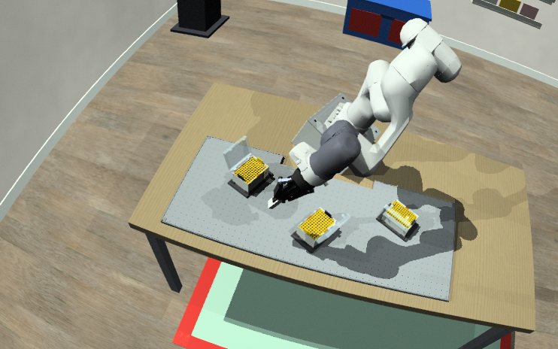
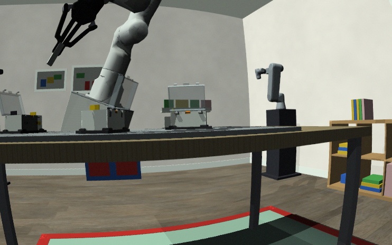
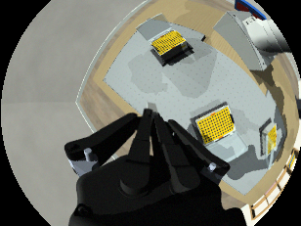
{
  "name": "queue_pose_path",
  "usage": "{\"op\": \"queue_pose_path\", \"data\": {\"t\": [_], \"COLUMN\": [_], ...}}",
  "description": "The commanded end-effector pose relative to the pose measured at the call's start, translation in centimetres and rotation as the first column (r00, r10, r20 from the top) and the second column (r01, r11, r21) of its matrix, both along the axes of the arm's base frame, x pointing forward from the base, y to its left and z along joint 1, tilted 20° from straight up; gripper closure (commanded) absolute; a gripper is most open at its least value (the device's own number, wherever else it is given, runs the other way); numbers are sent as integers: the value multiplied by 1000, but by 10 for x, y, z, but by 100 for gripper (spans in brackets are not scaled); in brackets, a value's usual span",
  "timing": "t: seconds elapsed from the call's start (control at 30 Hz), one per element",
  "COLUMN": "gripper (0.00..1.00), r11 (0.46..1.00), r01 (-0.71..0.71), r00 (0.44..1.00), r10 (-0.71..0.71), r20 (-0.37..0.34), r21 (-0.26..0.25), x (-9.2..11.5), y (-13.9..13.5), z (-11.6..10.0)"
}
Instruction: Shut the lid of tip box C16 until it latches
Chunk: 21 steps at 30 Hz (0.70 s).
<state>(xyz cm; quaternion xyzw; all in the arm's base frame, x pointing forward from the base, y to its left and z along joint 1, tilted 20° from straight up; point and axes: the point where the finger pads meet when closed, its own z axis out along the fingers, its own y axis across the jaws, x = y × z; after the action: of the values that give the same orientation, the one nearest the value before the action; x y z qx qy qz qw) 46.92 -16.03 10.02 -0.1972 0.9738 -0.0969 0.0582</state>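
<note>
three tip boxes sat on the grey plate (image 1: pixel 230 247) on the wooden table (image 1: pixel 222 107), each in its own dark holder. all three lids were up, so nothing was shut yet and the whole job was left to do. the box by the far end (image 1: pixel 250 172) had its clear lid standing tall at the back. the middle box (image 1: pixel 316 226) had its lid lying open to the side. the third box (image 1: pixel 398 216) was open too. the yellow tip trays looked flat in all three, and each box seemed to sit straight in its holder. i could not read the white stickers, they were too small, so i could not tell which box was c16. the claw (image 1: pixel 276 198) hung in the air above the plate, between the far-end box and the middle box, touching nothing. in the side view it was high up over the table (image 2: pixel 54 57). its fingers were pressed tight together with nothing in them, which looked like a good shape for poking a lid down. i think the arm was hunting for the right box. it would need to push one lid's front edge down until it clicked, and leave the other two open.
</note>
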Motion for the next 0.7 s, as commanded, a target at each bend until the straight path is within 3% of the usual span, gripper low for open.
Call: {"op": "queue_pose_path", "data": {"t": [0.0, 0.17, 0.23, 0.33, 0.67], "gripper": [100, 100, 100, 100, 100], "r11": [998, 978, 978, 956, 829], "r01": [13, 107, 107, 158, 293], "r00": [997, 981, 981, 964, 868], "r10": [-18, -132, -132, -203, -440], "r20": [76, 139, 139, 170, 231], "r21": [67, 179, 179, 248, 477], "x": [9, 9, 9, 9, 9], "y": [-1, -1, -1, -1, -1], "z": [5, 5, 5, 5, 5]}}
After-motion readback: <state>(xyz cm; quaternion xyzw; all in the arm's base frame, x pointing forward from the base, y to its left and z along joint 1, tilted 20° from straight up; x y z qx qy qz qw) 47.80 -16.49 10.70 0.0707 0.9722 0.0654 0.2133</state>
